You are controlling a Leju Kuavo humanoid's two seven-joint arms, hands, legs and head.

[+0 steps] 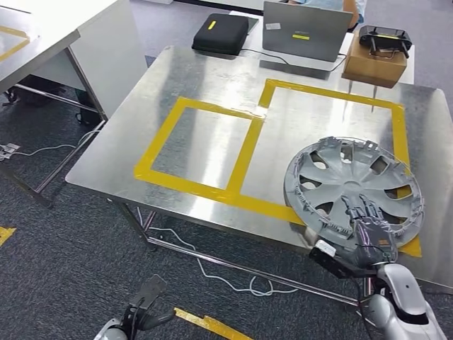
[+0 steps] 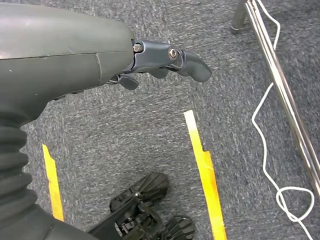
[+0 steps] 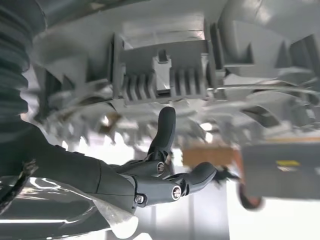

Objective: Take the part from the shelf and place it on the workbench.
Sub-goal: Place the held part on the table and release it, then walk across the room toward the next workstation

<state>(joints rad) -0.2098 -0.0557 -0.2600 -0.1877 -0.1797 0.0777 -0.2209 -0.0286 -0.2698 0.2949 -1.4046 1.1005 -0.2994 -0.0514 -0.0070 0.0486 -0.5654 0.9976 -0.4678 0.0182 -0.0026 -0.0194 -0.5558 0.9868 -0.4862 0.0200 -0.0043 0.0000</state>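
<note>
The wheel cover (image 1: 354, 185) is already over the steel workbench (image 1: 214, 85), and placement is judged complete: the right hand (image 1: 369, 228) is open above its near rim, and the part is over the yellow tape outline (image 1: 251, 145) at the bench's right front corner. Whether the far rim touches the bench surface cannot be determined from the head view. The retrieval from the shelf is evidently done; what remains, by assessment, is to withdraw the hand.

Right arm: it enters from below at the bench's front edge, wrist bent upward, dark fingers (image 1: 357, 211) laid over the spoked face of the cover. In the right wrist view the fingers are above the cover, beside a moulded clip (image 3: 163, 70). The hand is open, fingers above the rim.

Left arm: it hangs low beside the bench, over grey carpet (image 2: 113, 130) marked with yellow floor tape (image 2: 205, 175). The left hand (image 2: 166, 60) carries nothing; its fingers are loosely extended and apart.

Also noted at the far edge: a laptop (image 1: 306, 32), a black case (image 1: 221, 32) and a cardboard box (image 1: 374, 65).
</note>
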